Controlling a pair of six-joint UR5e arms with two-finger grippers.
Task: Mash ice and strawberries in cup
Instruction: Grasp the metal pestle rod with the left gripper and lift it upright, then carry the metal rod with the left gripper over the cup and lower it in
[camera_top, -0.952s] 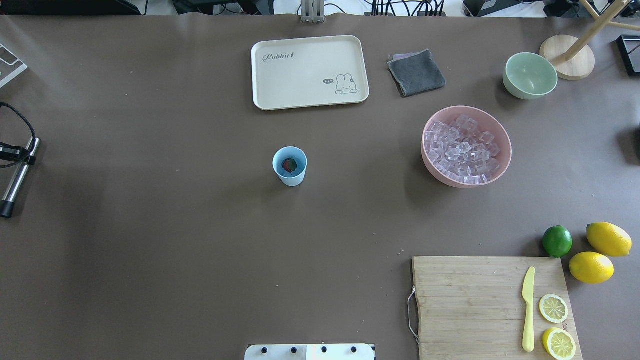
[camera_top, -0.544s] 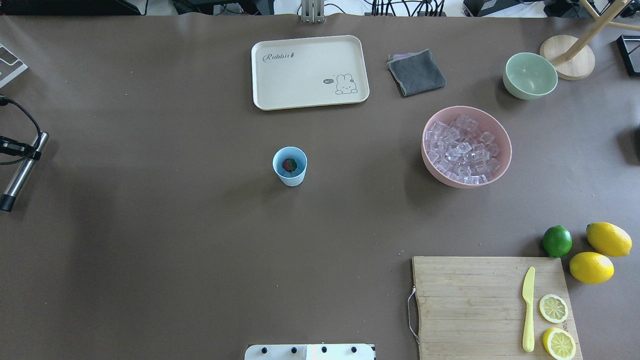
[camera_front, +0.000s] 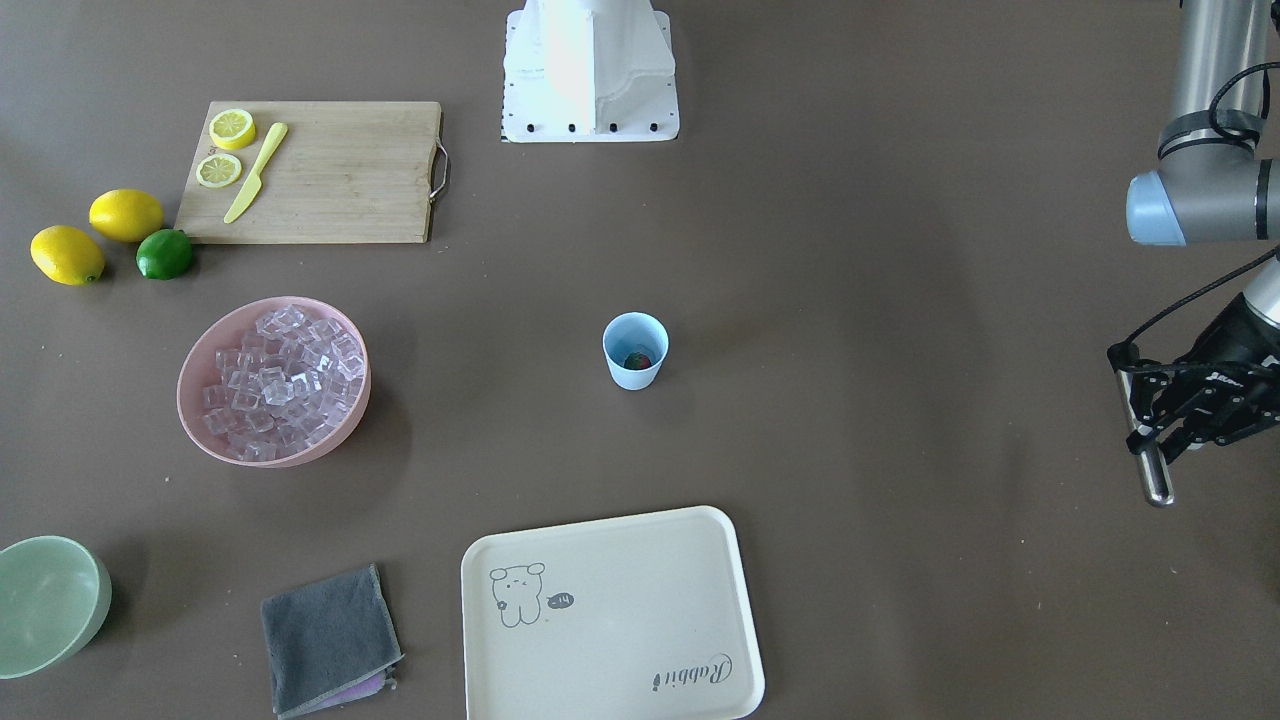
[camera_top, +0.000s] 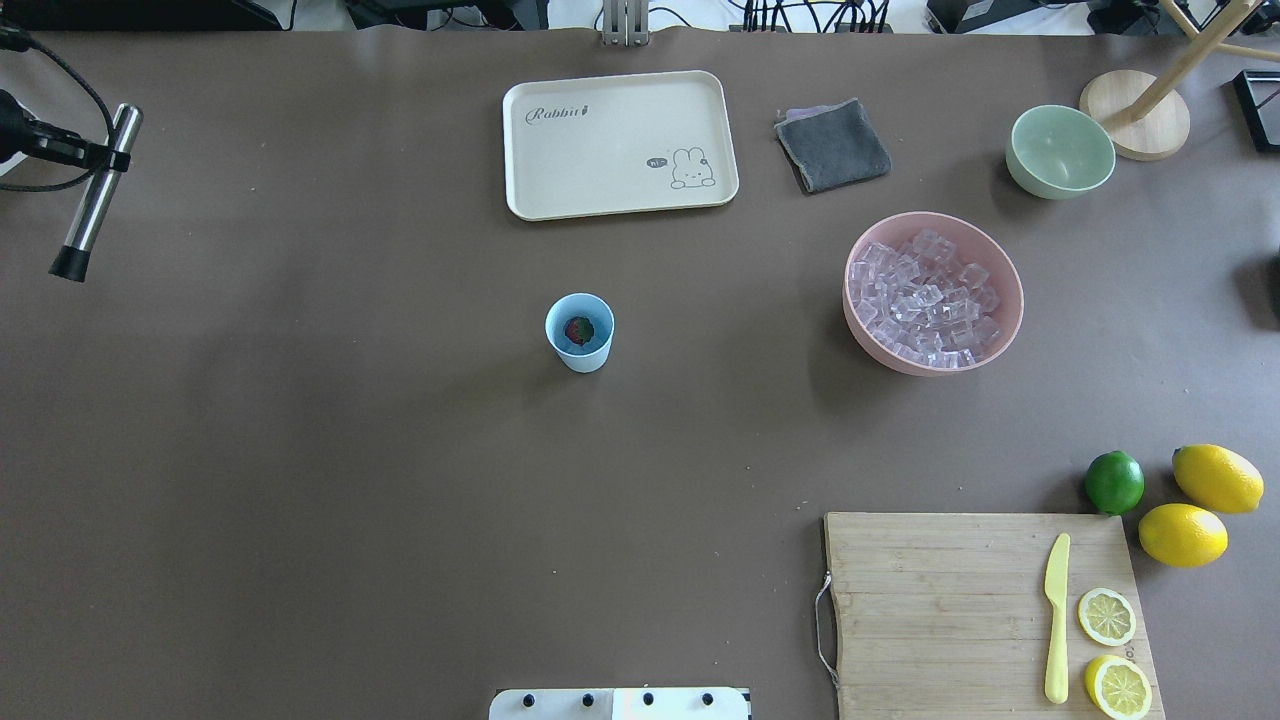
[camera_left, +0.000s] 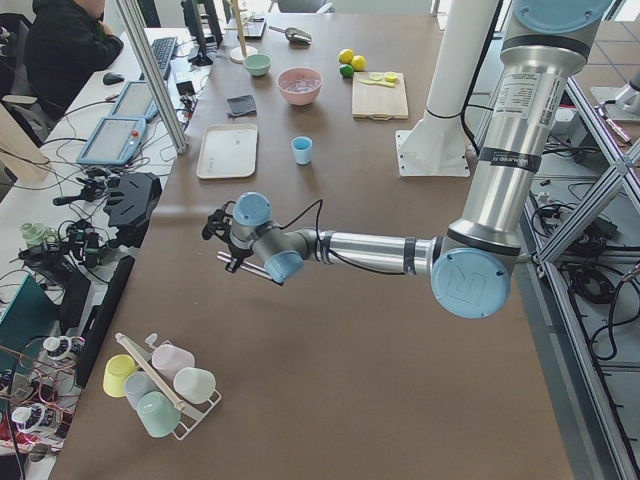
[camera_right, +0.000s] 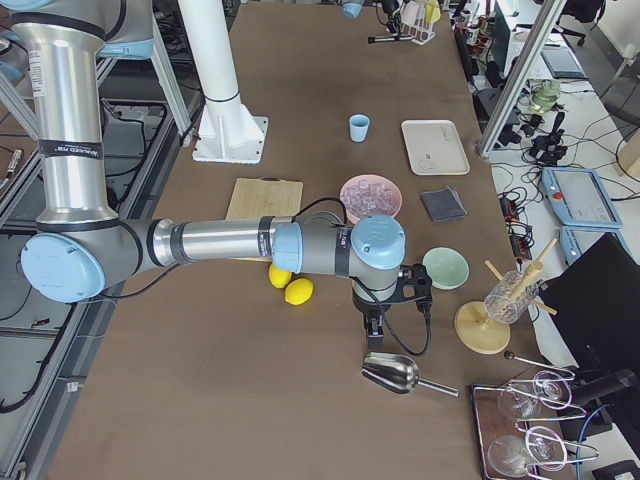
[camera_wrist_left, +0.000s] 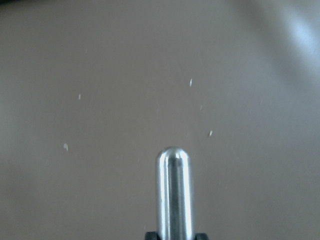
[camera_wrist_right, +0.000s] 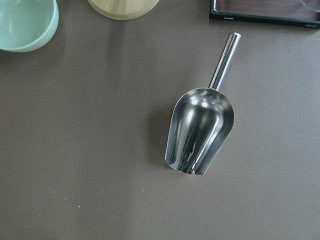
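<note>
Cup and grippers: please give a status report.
Left gripper shut on metal rod, far from cup. Right gripper near scoop, jaws cannot be judged. Strawberry in cup; ice in pink bowl. Nothing between rod and cup.

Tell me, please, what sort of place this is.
Probably a robotics lab staged as a drinks bench: the left gripper holds a metal rod, tablets sit beside the table, and props include ice and a cutting board.

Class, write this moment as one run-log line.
left tool shut on metal muddler, away from cup | strawberry in cup | ice in pink bowl | right tool over metal scoop
</note>
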